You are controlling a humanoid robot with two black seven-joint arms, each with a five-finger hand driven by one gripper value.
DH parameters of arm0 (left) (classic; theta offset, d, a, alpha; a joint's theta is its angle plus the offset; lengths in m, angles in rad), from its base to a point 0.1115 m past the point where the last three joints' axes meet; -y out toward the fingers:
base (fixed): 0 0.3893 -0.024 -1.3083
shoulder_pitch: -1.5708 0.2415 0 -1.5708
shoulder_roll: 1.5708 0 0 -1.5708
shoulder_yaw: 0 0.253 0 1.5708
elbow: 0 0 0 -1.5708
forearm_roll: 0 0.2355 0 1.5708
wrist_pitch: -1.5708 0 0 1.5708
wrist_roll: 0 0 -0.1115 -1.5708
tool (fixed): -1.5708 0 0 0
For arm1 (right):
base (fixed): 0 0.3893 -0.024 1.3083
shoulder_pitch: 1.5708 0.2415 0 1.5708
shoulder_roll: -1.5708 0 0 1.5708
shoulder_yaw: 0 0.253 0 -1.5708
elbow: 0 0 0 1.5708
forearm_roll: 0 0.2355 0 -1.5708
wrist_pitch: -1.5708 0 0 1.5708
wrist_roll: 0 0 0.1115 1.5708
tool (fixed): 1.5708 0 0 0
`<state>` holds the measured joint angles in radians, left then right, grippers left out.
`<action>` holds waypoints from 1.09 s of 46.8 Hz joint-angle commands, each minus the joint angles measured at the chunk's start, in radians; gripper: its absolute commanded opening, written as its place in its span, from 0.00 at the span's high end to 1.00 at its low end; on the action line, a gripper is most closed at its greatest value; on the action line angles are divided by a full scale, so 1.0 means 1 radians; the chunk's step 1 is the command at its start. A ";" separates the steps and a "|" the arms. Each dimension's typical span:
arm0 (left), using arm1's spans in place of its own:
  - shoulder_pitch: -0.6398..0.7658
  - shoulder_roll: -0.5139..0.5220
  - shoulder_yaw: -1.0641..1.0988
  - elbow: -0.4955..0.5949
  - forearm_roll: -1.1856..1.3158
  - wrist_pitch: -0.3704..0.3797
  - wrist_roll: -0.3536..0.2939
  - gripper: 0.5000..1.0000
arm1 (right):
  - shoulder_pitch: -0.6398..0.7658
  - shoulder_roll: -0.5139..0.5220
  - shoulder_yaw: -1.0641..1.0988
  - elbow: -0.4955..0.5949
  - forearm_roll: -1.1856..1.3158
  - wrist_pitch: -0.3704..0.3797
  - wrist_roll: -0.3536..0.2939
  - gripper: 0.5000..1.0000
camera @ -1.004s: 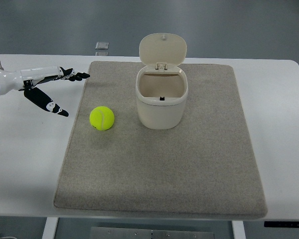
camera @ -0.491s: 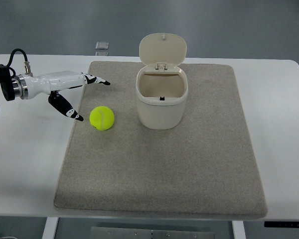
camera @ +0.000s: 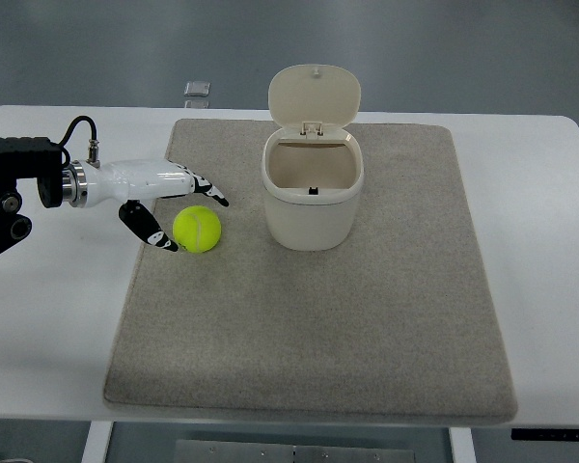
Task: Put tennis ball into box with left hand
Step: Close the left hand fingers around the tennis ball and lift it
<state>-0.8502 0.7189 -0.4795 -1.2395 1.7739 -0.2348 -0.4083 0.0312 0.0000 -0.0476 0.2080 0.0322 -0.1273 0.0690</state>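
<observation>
The tennis ball (camera: 197, 230) lay on the mat (camera: 309, 318), at nine o'clock from the open box (camera: 313, 188); the left hand (camera: 169, 205) sat at its nine o'clock, fingers spread around it, not clamped; the right hand was unseen.

A white table (camera: 550, 251) with rounded corners spans the width of the view. A grey-beige rectangular mat (camera: 367, 328) lies flat on it, covering the central area from near the far edge to near the front edge. Bare table surface shows on both sides of the mat. A small grey square object (camera: 199, 91) sits on the grey floor (camera: 463, 48) just beyond the table's far edge.
</observation>
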 commanded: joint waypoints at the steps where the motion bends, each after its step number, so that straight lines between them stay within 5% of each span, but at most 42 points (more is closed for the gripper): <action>1: 0.003 -0.007 0.009 0.003 0.004 0.031 0.000 0.29 | -0.001 0.000 0.000 0.001 0.000 0.000 0.000 0.20; 19: 0.006 -0.007 0.025 0.008 0.022 0.037 0.000 0.45 | -0.001 0.000 0.000 0.001 0.000 0.000 0.000 0.20; 29: 0.006 -0.006 0.033 0.006 0.032 0.037 0.000 0.77 | -0.001 0.000 0.000 -0.001 0.000 0.000 0.000 0.20; 37: 0.005 0.000 0.033 0.003 0.032 0.037 0.000 0.85 | 0.001 0.000 0.000 0.001 0.000 0.000 0.000 0.20; 40: 0.000 0.005 0.032 0.002 0.033 0.037 0.000 1.00 | -0.001 0.000 0.000 0.001 0.000 0.000 0.000 0.20; 51: -0.012 0.071 0.019 -0.055 0.027 0.084 -0.003 1.00 | -0.001 0.000 0.000 -0.001 0.000 0.000 0.000 0.20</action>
<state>-0.8545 0.7581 -0.4584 -1.2641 1.8044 -0.1692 -0.4084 0.0317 0.0000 -0.0475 0.2072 0.0322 -0.1273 0.0692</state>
